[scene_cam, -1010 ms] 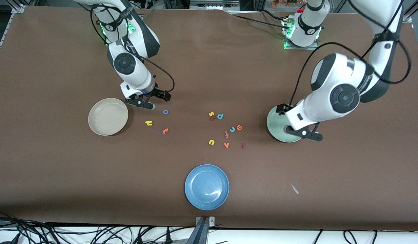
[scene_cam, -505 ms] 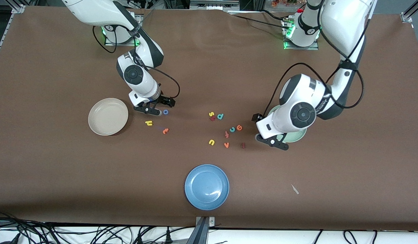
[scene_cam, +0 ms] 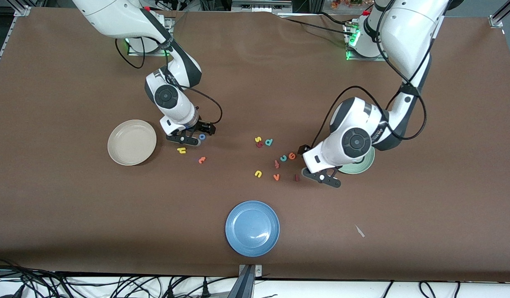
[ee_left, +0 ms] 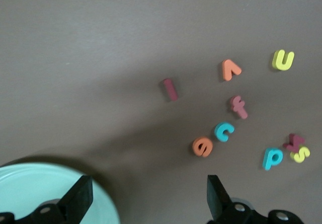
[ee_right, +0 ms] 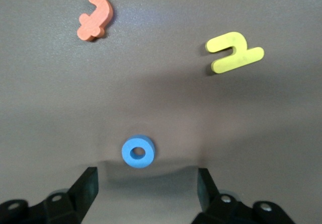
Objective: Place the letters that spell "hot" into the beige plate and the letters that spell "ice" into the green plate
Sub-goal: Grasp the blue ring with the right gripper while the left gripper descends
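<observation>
Hovering low over the blue o (ee_right: 138, 151): right gripper (ee_right: 146, 186), fingers spread, o between them on the table, unheld. Nearby, nearer the camera: yellow h (scene_cam: 181, 150), orange t (scene_cam: 202, 159), beside the beige plate (scene_cam: 132, 142). Left gripper (ee_left: 148, 196) released beside the green plate (ee_left: 30, 191), near red i (ee_left: 170, 89), teal c (ee_left: 224, 131), orange e (ee_left: 202, 146).

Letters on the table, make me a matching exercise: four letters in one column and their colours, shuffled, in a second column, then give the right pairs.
Letters:
1. o
2. h
3. i
4. c

Colours:
A. dark red
B. teal
C. blue
D. yellow

Pairs: 1-C, 2-D, 3-A, 4-B
</observation>
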`<control>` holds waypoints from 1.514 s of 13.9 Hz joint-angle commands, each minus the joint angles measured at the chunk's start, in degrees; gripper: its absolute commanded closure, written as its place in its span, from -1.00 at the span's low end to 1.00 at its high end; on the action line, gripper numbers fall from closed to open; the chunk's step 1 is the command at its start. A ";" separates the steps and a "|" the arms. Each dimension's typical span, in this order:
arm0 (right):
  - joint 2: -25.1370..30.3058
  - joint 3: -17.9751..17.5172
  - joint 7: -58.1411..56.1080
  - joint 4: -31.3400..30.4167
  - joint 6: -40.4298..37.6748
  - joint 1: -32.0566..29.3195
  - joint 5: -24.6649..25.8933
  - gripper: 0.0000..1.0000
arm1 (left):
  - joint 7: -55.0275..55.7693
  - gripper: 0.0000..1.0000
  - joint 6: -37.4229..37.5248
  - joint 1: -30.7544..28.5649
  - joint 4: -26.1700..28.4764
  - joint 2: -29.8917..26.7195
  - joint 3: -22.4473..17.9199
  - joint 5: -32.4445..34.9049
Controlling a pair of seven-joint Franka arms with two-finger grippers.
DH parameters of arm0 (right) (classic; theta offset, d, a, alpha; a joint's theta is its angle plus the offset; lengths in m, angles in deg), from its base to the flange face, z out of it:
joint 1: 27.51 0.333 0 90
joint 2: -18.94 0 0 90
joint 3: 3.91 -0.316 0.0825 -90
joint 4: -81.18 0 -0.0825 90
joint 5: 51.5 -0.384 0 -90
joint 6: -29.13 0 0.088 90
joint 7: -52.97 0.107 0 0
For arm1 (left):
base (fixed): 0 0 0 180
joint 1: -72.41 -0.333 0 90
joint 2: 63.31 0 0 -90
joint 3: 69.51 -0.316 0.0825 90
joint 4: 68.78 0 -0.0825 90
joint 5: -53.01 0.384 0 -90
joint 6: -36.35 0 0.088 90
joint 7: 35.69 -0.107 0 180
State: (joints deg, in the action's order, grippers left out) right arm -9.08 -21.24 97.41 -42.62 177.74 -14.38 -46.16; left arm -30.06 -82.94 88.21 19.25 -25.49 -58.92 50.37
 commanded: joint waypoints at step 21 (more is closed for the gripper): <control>-3.00 0.01 -0.41 4.00 0.09 -0.03 2.92 0.45 | 4.40 -1.00 -4.11 0.99 -0.05 4.28 -0.93 -0.62</control>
State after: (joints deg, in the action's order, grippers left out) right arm -10.26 -21.09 97.11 -40.44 177.64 -14.41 -44.35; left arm -25.95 -86.92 88.81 19.59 -21.38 -59.62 50.37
